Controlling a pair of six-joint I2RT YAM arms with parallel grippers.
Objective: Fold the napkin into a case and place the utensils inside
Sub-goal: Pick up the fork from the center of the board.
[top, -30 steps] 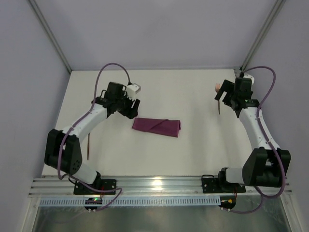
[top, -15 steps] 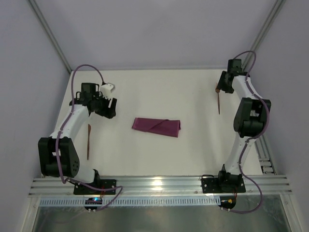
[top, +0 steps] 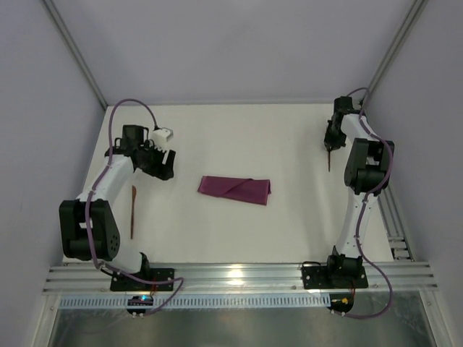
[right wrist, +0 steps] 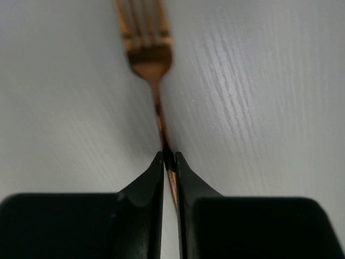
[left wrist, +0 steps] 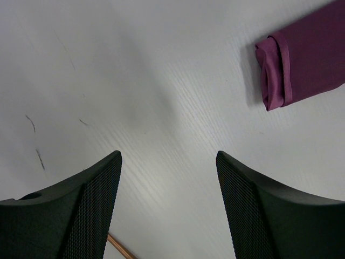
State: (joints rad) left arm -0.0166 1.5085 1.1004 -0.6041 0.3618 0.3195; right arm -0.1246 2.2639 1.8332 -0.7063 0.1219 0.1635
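The napkin, folded into a narrow maroon-purple case (top: 234,190), lies mid-table; its open rolled end (left wrist: 280,70) shows at the upper right of the left wrist view. My left gripper (top: 162,166) hovers open to the left of it, nothing between its fingers (left wrist: 91,205). Below it on the table lies a slim copper utensil (top: 132,211), whose tip (left wrist: 121,248) peeks out by the left finger. At the far right my right gripper (right wrist: 168,157) is shut on the handle of the copper fork (right wrist: 145,48), which rests on the table with tines pointing away (top: 329,160).
Both arms stand on a white table (top: 289,231) with grey walls behind and at the sides. A metal rail (top: 239,275) runs along the near edge. Faint dark scratches (left wrist: 35,145) mark the table surface by the left gripper.
My right gripper has closed its fingers onto the fork's handle at the far right. The left arm swung leftward away from the case, then held almost still, opening a little wider.
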